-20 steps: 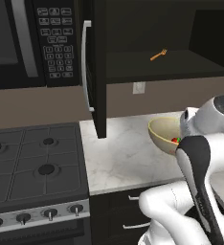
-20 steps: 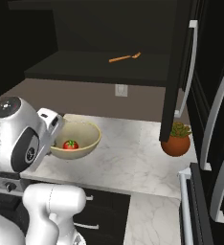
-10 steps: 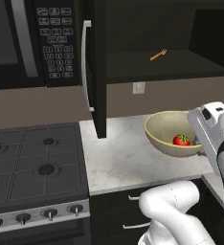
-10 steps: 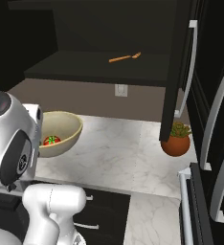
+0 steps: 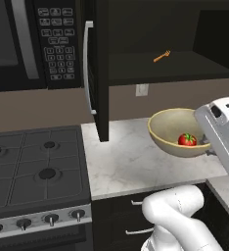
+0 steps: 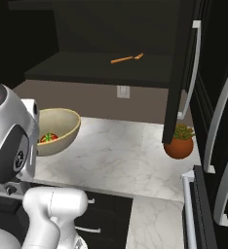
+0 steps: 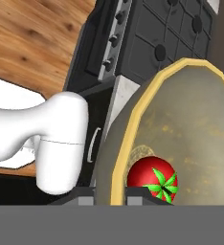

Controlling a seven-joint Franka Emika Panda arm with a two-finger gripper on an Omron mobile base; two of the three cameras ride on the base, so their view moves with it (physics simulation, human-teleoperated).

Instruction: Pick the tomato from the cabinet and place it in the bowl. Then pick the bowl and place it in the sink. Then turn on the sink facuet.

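The two-finger gripper (image 7: 110, 195) is clamped on the rim of the wide pale yellow bowl (image 5: 171, 128) — lifted off the white marble counter (image 5: 131, 164), small glossy red tomato (image 5: 187, 139) riding inside. Bowl-to-sink step, I'd say — next it needs carrying level to the basin.

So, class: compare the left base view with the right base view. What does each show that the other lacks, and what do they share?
Left base view alone: the microwave and the stove. Right base view alone: a potted plant on the counter. Both: the bowl holding the tomato, the open cabinet, and an orange utensil on its shelf.
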